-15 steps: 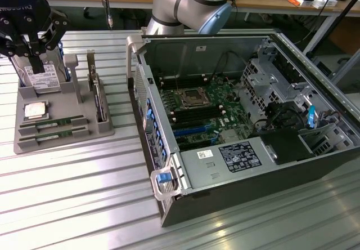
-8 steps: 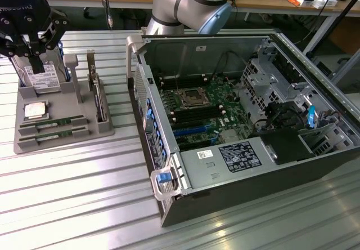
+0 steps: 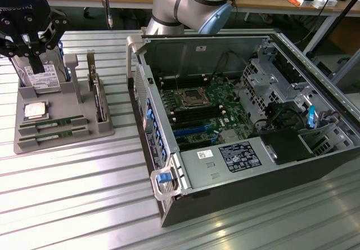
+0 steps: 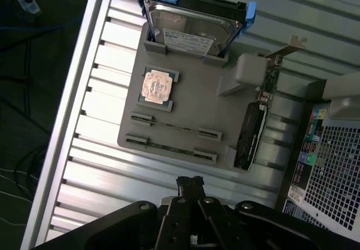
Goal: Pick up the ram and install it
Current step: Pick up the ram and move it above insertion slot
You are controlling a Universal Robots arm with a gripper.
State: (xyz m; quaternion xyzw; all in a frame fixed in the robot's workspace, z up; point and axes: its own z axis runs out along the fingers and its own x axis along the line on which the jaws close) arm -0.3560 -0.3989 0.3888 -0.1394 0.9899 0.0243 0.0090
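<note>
Two ram sticks, thin green boards, lie in the grooves of a grey holder tray: one just behind the other. My black gripper hangs above the tray's front end, high over the ram sticks, with its fingers shut and nothing between them. It is apart from both sticks. The open computer case lies at the exterior view's right, and its motherboard shows long black and blue memory slots.
The tray also carries a silver hard drive, a square processor chip and an upright expansion card. Everything rests on a ribbed aluminium table. Its edge drops to a dark floor with cables.
</note>
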